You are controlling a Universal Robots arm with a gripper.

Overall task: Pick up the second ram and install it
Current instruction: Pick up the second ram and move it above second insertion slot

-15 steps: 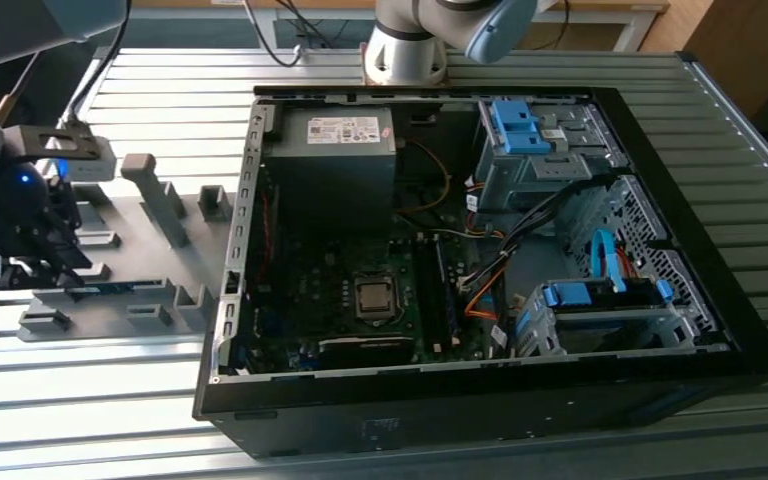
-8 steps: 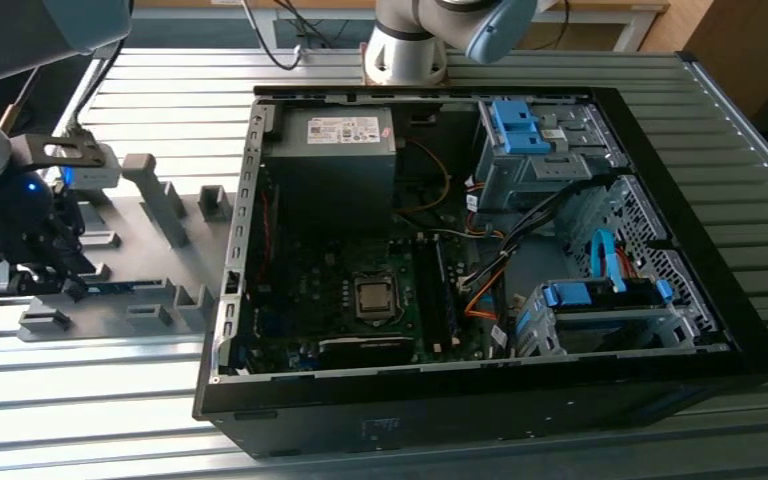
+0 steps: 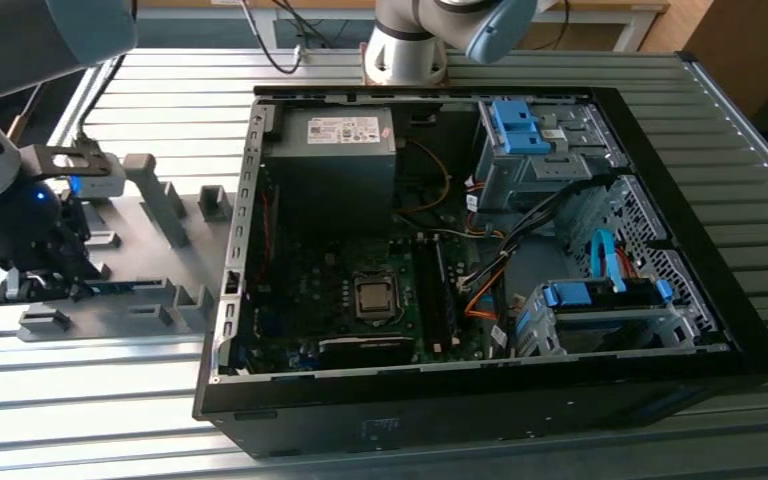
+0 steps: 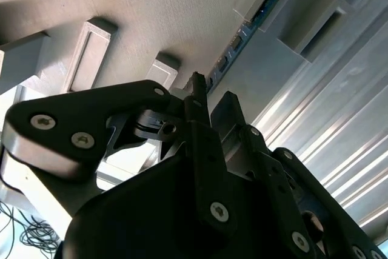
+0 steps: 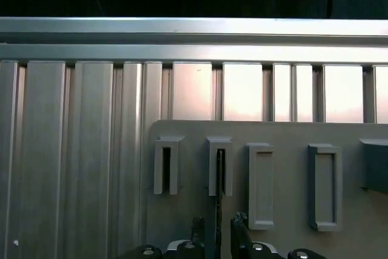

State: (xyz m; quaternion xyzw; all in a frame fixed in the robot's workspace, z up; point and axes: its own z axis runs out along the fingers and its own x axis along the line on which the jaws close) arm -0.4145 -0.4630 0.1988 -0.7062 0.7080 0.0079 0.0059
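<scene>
The second ram [image 3: 128,287], a thin blue stick, stands on edge in a slot of the grey holder tray [image 3: 107,322] at the exterior view's left. My gripper [image 3: 64,285] is lowered over one end of it. In the first wrist view the ram [image 5: 219,171] appears edge-on, running from a slot post down between my fingertips [image 5: 197,227], and the gripper [image 5: 218,230] straddles it with a small gap on each side. In the second wrist view the ram [image 4: 267,4] runs away from the gripper [image 4: 212,98] along the tray [image 4: 151,4]. The gripper is open.
The open black computer case [image 3: 491,400] lies to the exterior view's right of the tray, its motherboard [image 3: 357,290] exposed, with blue drive brackets [image 3: 518,125] inside. Grey posts [image 3: 157,195] rise from the tray. A ribbed metal table [image 3: 91,420] lies beneath everything.
</scene>
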